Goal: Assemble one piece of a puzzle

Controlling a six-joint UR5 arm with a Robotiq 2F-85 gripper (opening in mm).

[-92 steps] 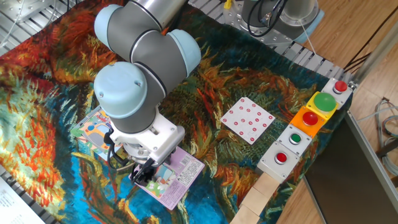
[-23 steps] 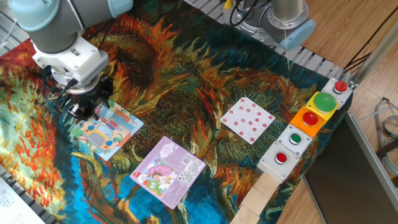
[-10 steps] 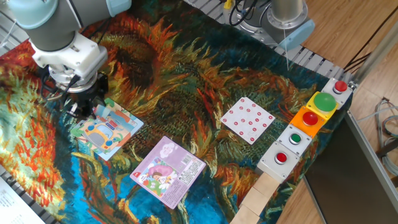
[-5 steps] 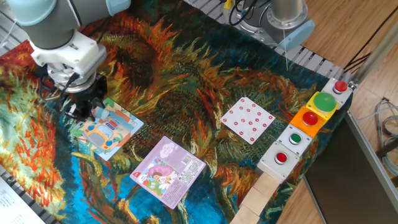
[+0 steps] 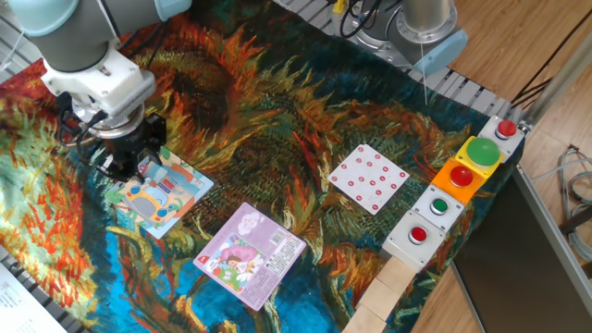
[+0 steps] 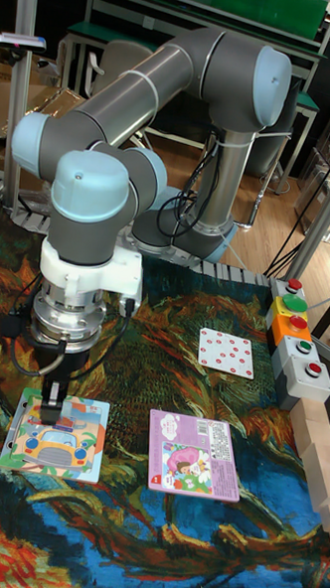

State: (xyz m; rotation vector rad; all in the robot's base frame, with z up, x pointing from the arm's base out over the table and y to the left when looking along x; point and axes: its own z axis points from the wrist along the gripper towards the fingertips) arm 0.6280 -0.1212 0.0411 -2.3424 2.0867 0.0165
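The puzzle (image 5: 159, 192) is a flat square board in pale blue and green with an orange vehicle picture, and it lies on the patterned cloth at the left. In the tall view the puzzle (image 6: 67, 441) sits at the lower left. My gripper (image 5: 139, 167) points straight down over the board's far left corner. There the gripper (image 6: 53, 398) has its fingers close together and hovers a little above the board's upper left part. A small puzzle piece seems pinched between the tips, mostly hidden by the fingers.
A purple-pink square puzzle (image 5: 249, 255) lies to the right of the board, and a white card with red dots (image 5: 368, 178) lies further right. A button box (image 5: 455, 182) and wooden blocks (image 5: 384, 296) line the right table edge. The arm's base (image 6: 202, 238) stands behind.
Long before, the gripper was down at the purple-pink puzzle; it has since moved to the board's far corner. Over the last second it barely moved.
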